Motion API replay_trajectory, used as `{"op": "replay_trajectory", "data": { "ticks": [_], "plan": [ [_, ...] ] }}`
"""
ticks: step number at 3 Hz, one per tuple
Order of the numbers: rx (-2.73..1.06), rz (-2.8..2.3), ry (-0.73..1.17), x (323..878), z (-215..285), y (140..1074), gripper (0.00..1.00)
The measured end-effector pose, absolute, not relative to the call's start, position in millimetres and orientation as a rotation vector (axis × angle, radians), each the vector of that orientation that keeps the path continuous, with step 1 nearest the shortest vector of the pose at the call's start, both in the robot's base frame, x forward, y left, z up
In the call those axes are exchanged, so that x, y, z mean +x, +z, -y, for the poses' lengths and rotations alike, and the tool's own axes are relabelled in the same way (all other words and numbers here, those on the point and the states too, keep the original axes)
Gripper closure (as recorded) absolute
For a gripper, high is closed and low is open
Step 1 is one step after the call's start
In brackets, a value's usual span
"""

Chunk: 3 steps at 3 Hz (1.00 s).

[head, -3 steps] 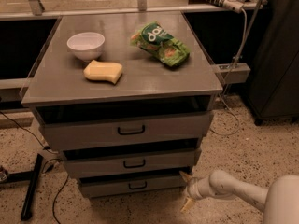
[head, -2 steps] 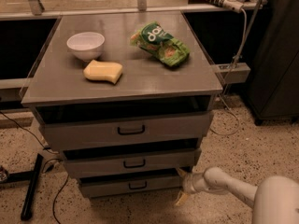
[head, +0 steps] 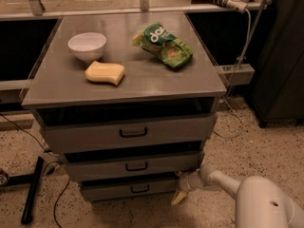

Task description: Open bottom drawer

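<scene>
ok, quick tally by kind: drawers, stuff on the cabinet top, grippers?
Drawers: 3 (top drawer, middle drawer, bottom drawer)
Bowls: 1, white bowl
Sponges: 1, yellow sponge
Snack bags: 1, green bag
Grippers: 1, gripper, low by the bottom drawer's right end
Total: 7

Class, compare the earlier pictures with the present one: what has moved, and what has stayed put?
The claw and its arm have crept left, towards the right end of the bottom drawer. It has not reached the black handle. The drawer itself, the white bowl, yellow sponge and green packet stayed put.
</scene>
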<state>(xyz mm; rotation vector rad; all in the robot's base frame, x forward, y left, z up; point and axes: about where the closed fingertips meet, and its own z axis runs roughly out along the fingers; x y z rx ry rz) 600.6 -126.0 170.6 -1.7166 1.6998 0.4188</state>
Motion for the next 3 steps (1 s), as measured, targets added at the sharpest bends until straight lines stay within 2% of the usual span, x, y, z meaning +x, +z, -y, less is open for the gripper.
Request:
{"op": "replay_trajectory", "data": {
  "ticks": [1, 2, 3],
  "plan": [
    [-1.714, -1.7, 0.414, 603.3, 127.2, 170.8, 0.0],
    [-1.714, -1.7, 0.414, 603.3, 127.1, 170.8, 0.18],
    [-1.714, -1.7, 0.414, 603.3, 127.1, 170.8, 0.41]
  ]
}}
